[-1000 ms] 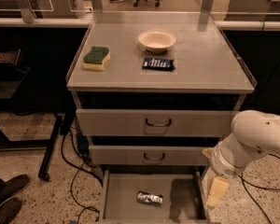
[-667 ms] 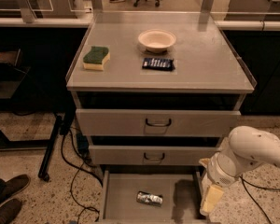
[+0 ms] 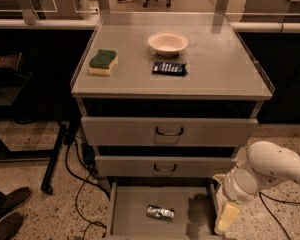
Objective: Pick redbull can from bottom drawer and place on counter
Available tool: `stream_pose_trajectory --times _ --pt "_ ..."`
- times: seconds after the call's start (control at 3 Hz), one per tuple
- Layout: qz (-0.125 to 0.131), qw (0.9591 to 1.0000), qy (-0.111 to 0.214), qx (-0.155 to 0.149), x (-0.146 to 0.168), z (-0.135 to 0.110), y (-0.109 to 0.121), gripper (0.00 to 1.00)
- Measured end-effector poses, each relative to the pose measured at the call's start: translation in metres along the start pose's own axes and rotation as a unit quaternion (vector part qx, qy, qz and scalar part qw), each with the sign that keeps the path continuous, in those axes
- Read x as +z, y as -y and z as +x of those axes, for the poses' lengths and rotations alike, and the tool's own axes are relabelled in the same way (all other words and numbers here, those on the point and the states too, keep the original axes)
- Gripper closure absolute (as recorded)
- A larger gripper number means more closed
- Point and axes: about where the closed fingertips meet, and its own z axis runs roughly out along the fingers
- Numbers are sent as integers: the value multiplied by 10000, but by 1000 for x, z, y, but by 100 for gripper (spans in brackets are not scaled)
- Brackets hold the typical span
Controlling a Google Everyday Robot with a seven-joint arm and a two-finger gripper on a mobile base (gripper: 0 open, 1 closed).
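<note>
Plainly, we have a light, thin-walled thing to lift. The redbull can [image 3: 160,212] lies on its side on the floor of the open bottom drawer [image 3: 132,209], near its middle. We judge it stiff enough but slippery and apt to roll, so we would take it across its round middle. Our tool [image 3: 227,217] hangs at the drawer's right edge, apart from the can; it is open. The worktop [image 3: 220,64] lies above.

My gripper [image 3: 225,220], matt cream plastic, hangs right of the can [image 3: 160,212]: shiny metal. Drawer [image 3: 132,215]: matt grey metal.
</note>
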Motion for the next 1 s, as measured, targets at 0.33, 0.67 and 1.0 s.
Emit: stream_pose_trajectory --times 0.33,0.67,1.0 --pt "-88 9995 284 -120 46 17 9 0" --pt "-318 9986 412 -82 75 23 10 0" --pt "-341 9984 440 -127 78 24 9 0"
